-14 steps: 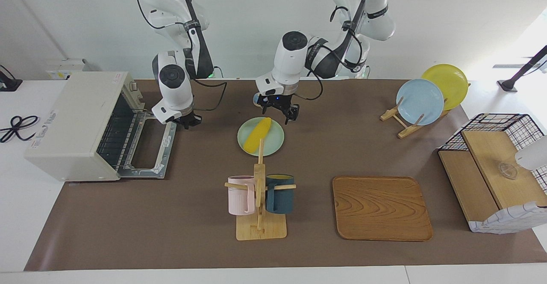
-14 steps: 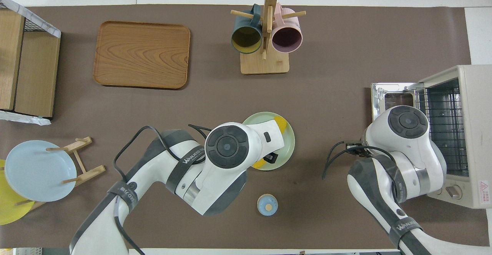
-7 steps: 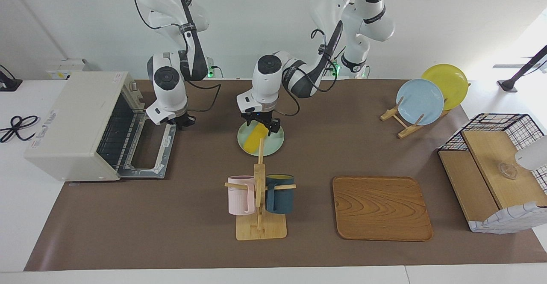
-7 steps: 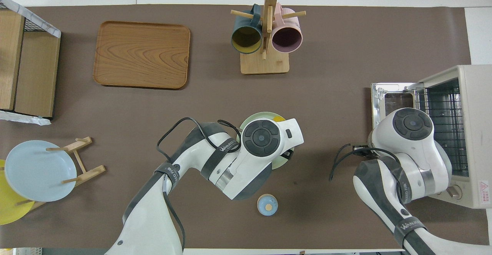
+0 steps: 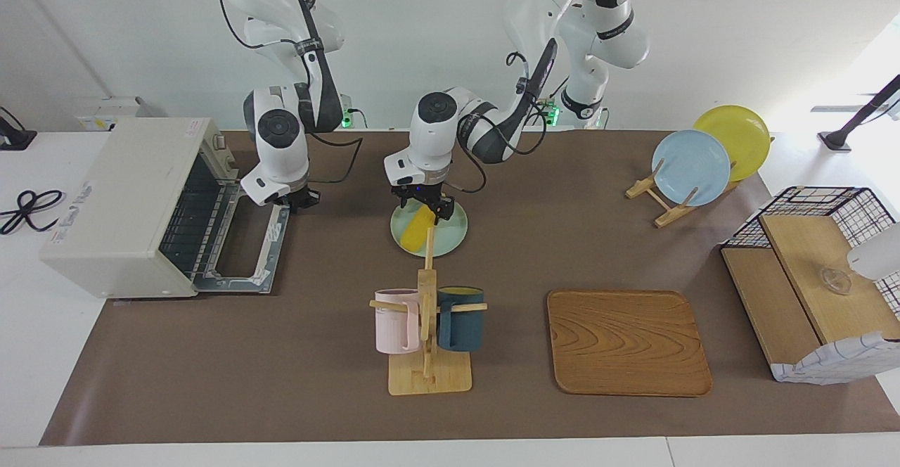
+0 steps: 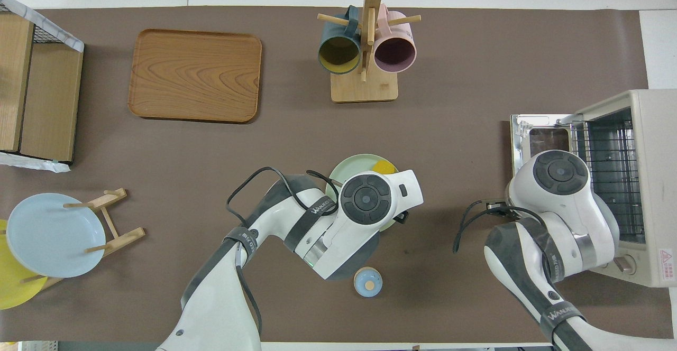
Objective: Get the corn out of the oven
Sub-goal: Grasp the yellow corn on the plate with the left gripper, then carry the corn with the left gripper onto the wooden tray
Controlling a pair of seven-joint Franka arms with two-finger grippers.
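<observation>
Lying on a pale green plate [image 5: 450,231] near the middle of the counter, toward the robots' edge, the corn [image 5: 416,231] points its tapered end away from the robots; only that tip [image 6: 384,167] shows in the overhead view, the rest covered by the left arm. The left gripper [image 5: 424,203] sits low over the cob's end nearest the robots, its fingers spread to either side of it; whether they press the corn cannot be told.

The oven [image 5: 133,203] stands at the right arm's end of the counter, its glass door [image 5: 247,245] folded down flat and the wire rack [image 5: 184,224] bare of food. The right gripper [image 5: 301,201] hovers beside the corner of the open door nearest the robots; its finger state cannot be told.

A small blue lidded jar [image 6: 367,281] rests close to the robots' edge, nearer the robots than the plate. A wooden mug tree [image 5: 427,333] holding a pink mug [image 5: 394,319] and a dark blue mug [image 5: 463,318] stands farther out, with a wooden tray [image 5: 627,342] beside it. Toward the left arm's end are a plate rack [image 5: 661,200] carrying a light blue plate [image 5: 690,167] and a yellow plate [image 5: 742,133], and a wire-and-wood basket shelf [image 5: 815,291].
</observation>
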